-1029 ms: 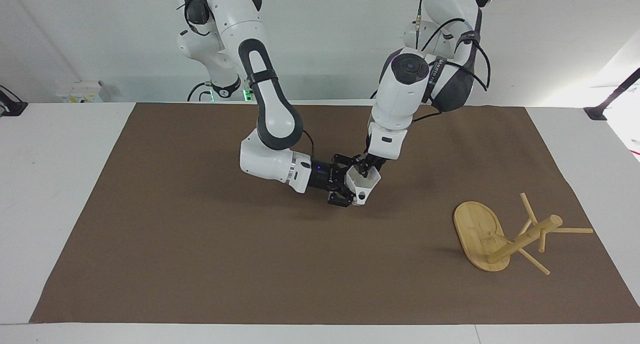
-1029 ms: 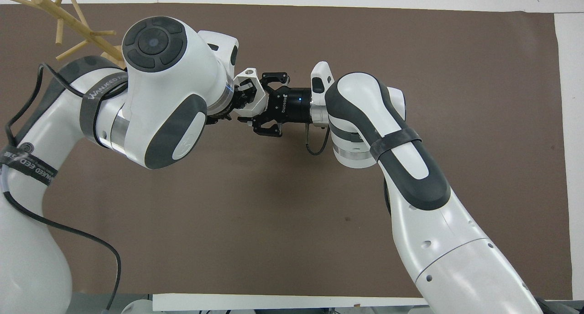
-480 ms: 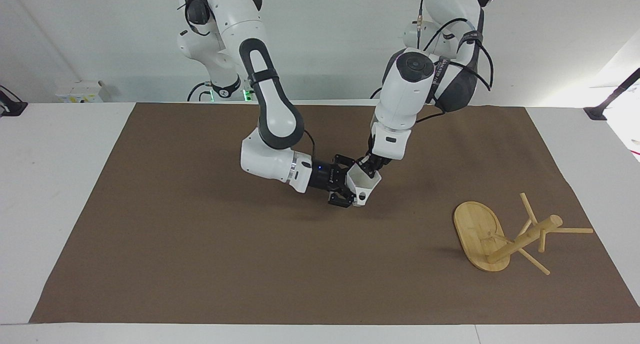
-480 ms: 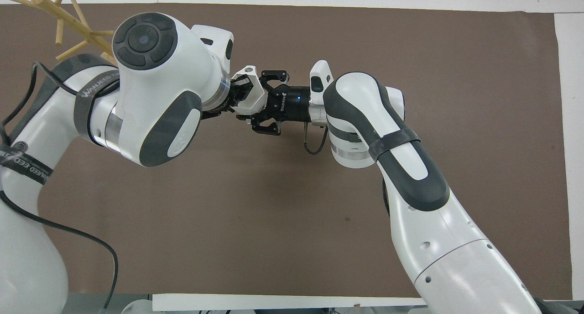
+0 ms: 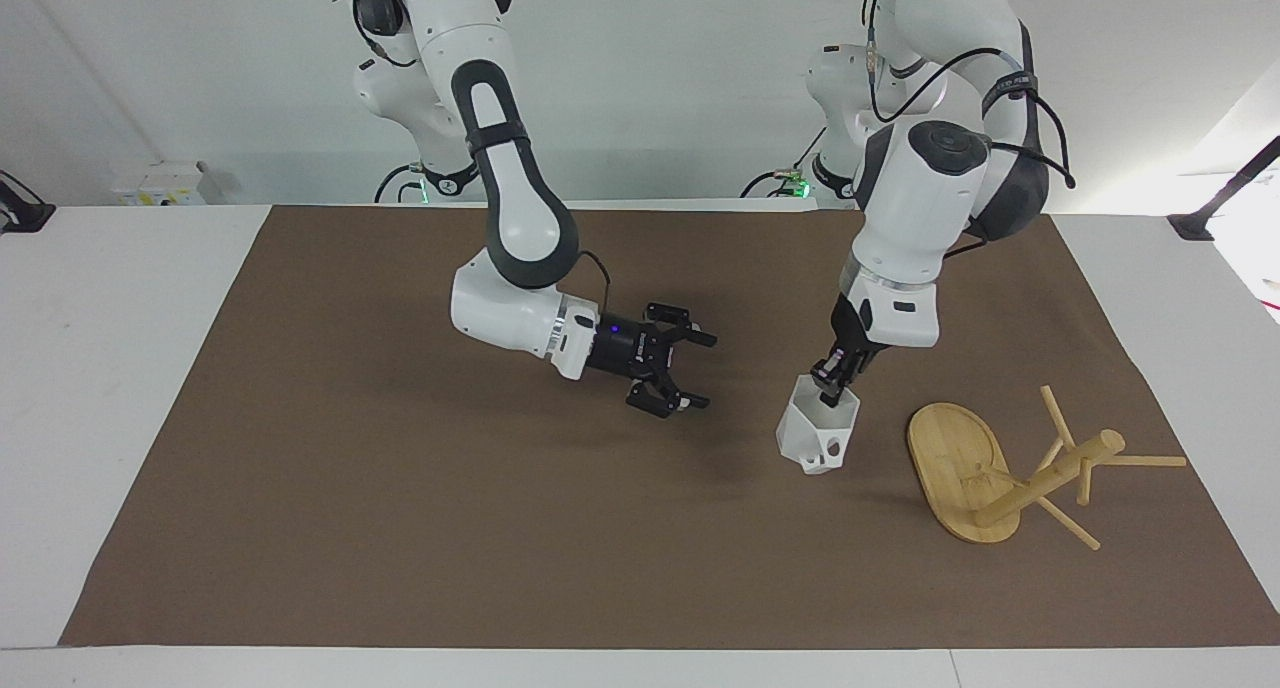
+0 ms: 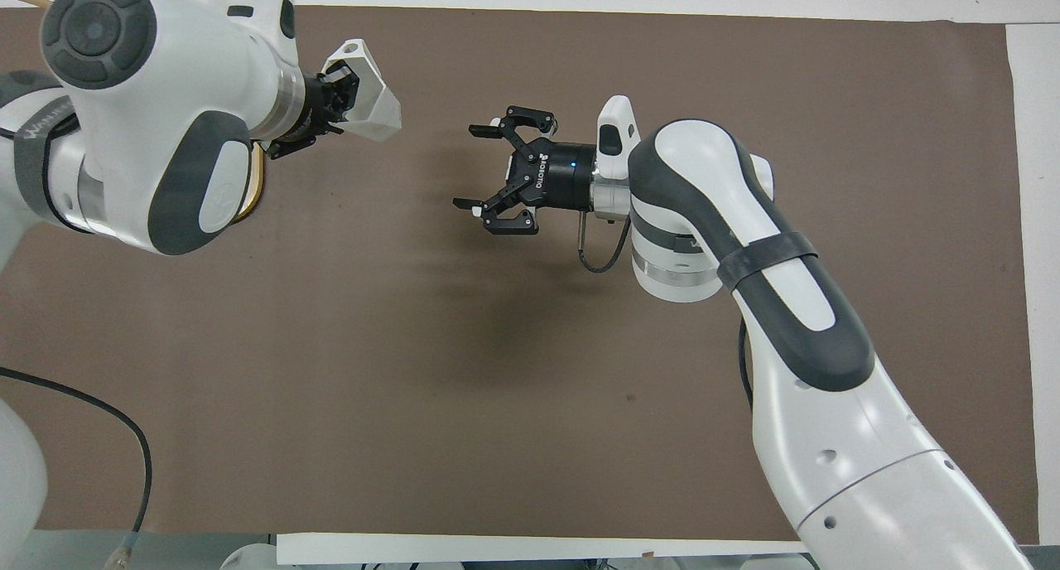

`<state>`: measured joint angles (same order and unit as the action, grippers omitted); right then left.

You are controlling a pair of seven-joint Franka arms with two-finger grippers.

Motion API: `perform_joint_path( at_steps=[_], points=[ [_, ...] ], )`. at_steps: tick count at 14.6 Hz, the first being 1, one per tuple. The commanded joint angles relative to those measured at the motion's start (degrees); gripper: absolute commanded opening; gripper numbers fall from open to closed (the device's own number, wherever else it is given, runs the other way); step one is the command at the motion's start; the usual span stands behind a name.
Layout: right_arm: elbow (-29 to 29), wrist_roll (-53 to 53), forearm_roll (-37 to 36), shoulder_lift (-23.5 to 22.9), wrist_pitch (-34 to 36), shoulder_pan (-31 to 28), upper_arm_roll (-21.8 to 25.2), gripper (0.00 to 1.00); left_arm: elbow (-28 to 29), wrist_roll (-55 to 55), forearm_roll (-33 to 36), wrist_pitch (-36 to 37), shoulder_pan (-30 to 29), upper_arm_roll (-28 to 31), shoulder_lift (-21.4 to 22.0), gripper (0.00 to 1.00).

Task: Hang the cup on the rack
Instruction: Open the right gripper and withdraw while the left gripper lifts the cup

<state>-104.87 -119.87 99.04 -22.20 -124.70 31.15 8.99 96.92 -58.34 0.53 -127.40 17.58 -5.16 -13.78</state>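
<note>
Left gripper is clamping the rim of the cup, one finger inside the mouth, one outside. Cup is hanging below the jaws, in the air over the brown mat, mouth up toward the wrist, handle with its round hole low on the camera-facing side in the facing view. In the overhead view the same cup is jutting out past the fingertips, tilted.

Right gripper is moving over the middle of the mat with jaws spread wide and nothing between them; well apart from the cup. This arm appears to be backing away toward its own side.

The rack is standing. It is upright, oval base flat on the mat, post rising from it, pegs splayed and clear of the mat. It sits just beside the hanging cup, toward the left arm's end of the table.

Step in hand, as I judge it: carrying the cup to a peg. Doing it well means:
- turning the wrist so the handle hole is facing a free peg tip, not pointing down under the jaws;
- choosing a peg that angles upward on the upright rack, so the cup cannot slide off;
- approaching along the peg's own line, slowly, since the rack stands on its flat base and a side nudge could tip it;
- releasing only once the peg is through the hole.

Empty right jaws could steady the base, if needed.
</note>
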Motion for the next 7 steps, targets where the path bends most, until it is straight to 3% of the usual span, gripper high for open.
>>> perform_joint_path(
  at_steps=[1, 2, 4, 5, 7],
  points=[
    [-7.19, -0.45, -8.81, 6.54, 5.58, -6.69, -0.12, 1.0, 20.08, -0.9, 0.97, -18.32, -3.16, -0.47, 11.45, 0.0],
    [-6.84, -0.28, -16.52, 7.07, 8.74, -11.25, -0.03, 1.0, 28.33, -1.08, 0.53, -30.24, -4.3, -0.64, 14.1, 0.0],
    [-5.61, -0.01, -29.46, 7.43, 12.79, -19.25, -0.03, 1.0, 37.08, -3.17, -0.87, -47.34, -5.27, -0.73, 15.53, 0.0],
    [-5.09, 1.12, -35.0, 7.34, 14.81, -22.68, 0.06, 1.0, 38.77, -3.88, -2.88, -52.46, -5.45, -0.82, 15.27, 0.0],
    [-3.94, 5.07, -45.55, 7.52, 16.5, -27.18, 0.15, 1.0, 39.05, -4.15, -8.15, -55.67, -5.1, -0.82, 14.75, 0.0]
  ],
)
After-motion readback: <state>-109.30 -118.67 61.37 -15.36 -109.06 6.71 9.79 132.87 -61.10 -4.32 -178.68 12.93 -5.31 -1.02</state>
